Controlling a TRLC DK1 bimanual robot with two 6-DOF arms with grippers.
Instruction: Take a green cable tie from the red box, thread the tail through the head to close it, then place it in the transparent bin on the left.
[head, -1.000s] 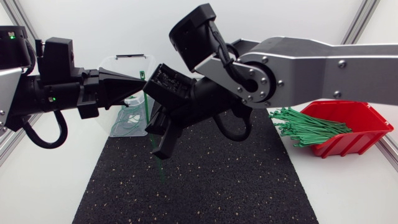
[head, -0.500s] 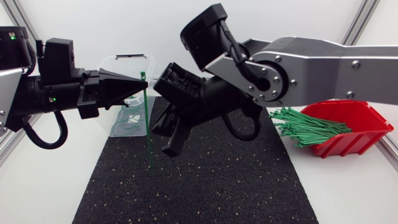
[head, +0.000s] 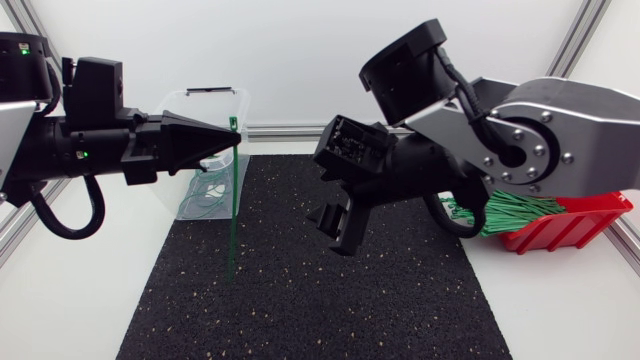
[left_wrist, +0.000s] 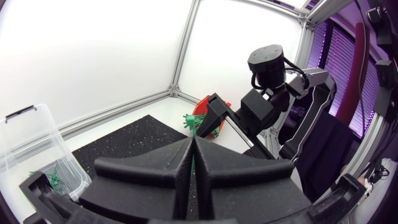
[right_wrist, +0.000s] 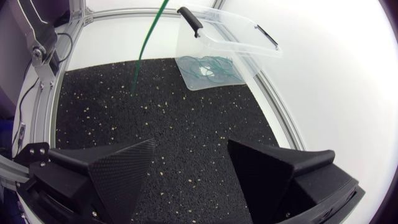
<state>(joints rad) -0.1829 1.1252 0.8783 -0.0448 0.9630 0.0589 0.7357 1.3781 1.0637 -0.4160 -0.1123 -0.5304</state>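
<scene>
The left gripper (head: 233, 142) is over the far left part of the black mat (head: 330, 300), its two wedge fingers pressed together on the head end of one green cable tie (head: 231, 210). The tie hangs straight down from the fingertips as an open strip, not closed into a loop. Its lower tip is close over the mat, and contact cannot be made out. In the left wrist view the fingers meet with no gap, and only a sliver of green shows at the seam. Just behind this gripper, on the mat's far left corner, stands the transparent bin (head: 190, 105). A few looped green ties (head: 205, 195) lie on its floor. The red box (head: 575, 215) sits at the table's right edge beside the mat. A thick bundle of loose green cable ties (head: 490, 210) fans out of its open front toward the mat. The right gripper (head: 340, 222) hangs above the middle of the mat, well apart from the hanging tie. Its fingers are spread wide and hold nothing, and the right wrist view shows only speckled mat between them.
</scene>
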